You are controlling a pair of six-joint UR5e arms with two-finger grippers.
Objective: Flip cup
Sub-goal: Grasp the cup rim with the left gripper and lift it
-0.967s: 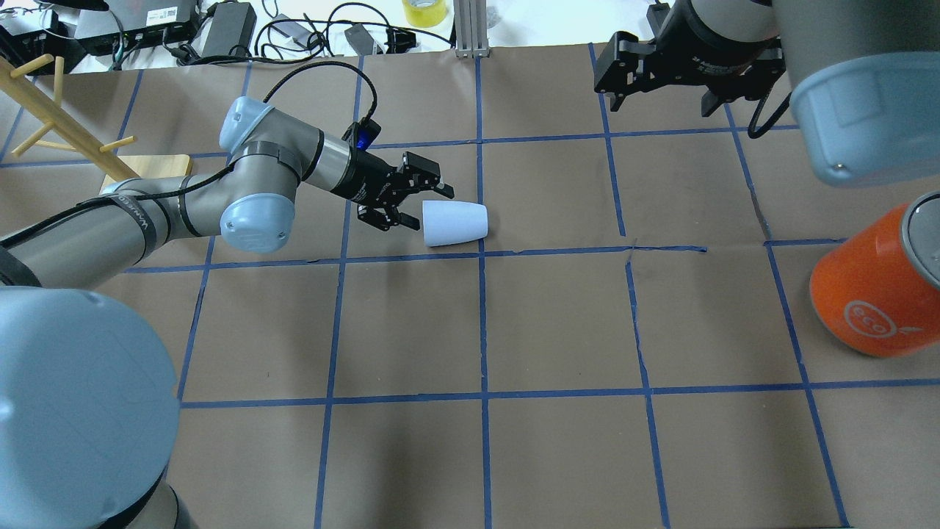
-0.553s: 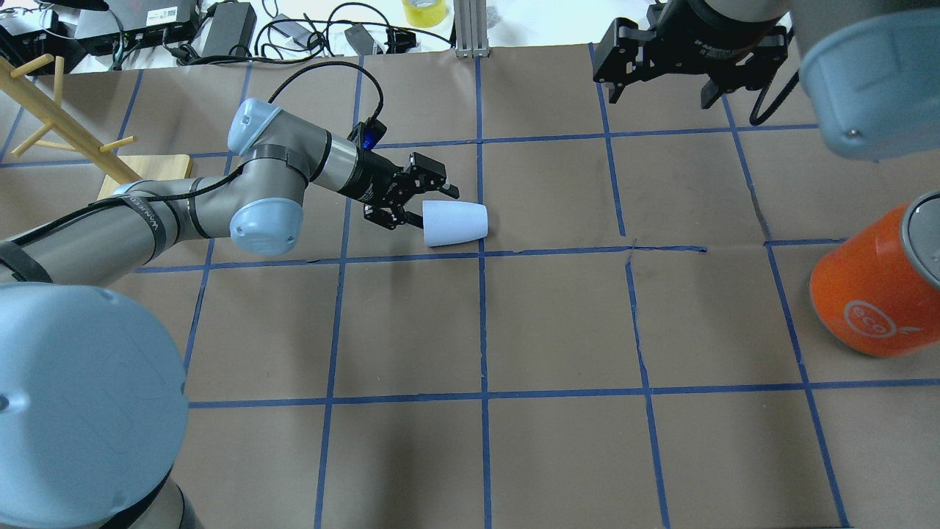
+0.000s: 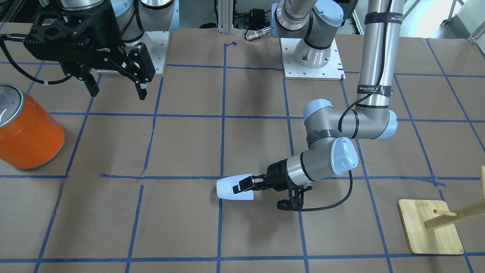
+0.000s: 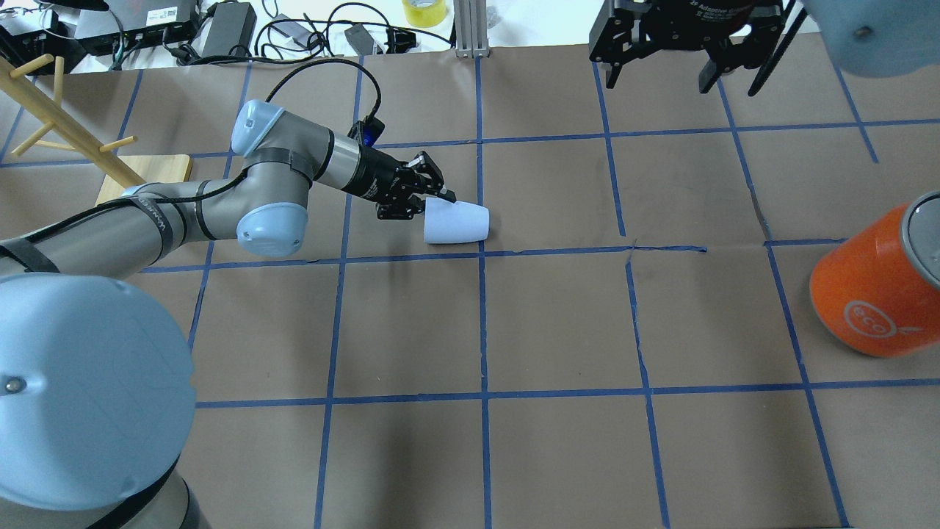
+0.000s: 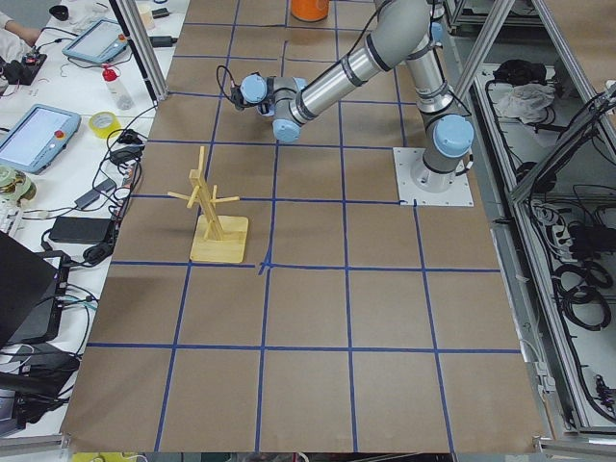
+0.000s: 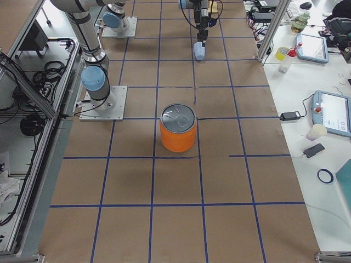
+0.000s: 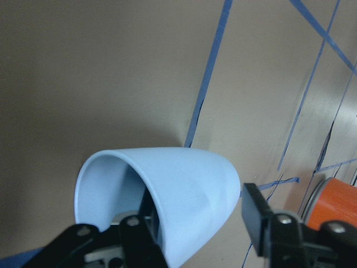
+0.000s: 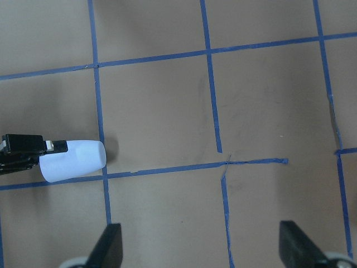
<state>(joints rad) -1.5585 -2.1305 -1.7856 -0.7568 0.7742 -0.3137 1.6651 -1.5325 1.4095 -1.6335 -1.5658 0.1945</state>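
Note:
The pale blue-white cup (image 4: 459,222) lies on its side on the brown table, its rim towards my left arm. It also shows in the front view (image 3: 227,188) and the right wrist view (image 8: 75,161). My left gripper (image 4: 433,206) is open at the rim. In the left wrist view one finger sits inside the cup (image 7: 184,190) and the other outside its wall, with a gap between them. My right gripper (image 4: 661,73) is open and empty, high over the far right of the table.
A large orange can (image 4: 874,286) with a silver top stands at the right edge. A wooden peg rack (image 4: 66,125) on a square base stands at the far left. Cables and gear lie beyond the table's far edge.
My left gripper has moved forward to the cup's rim and turned, so one finger now reaches inside. My right arm has drawn back towards the far edge. The cup has not moved.

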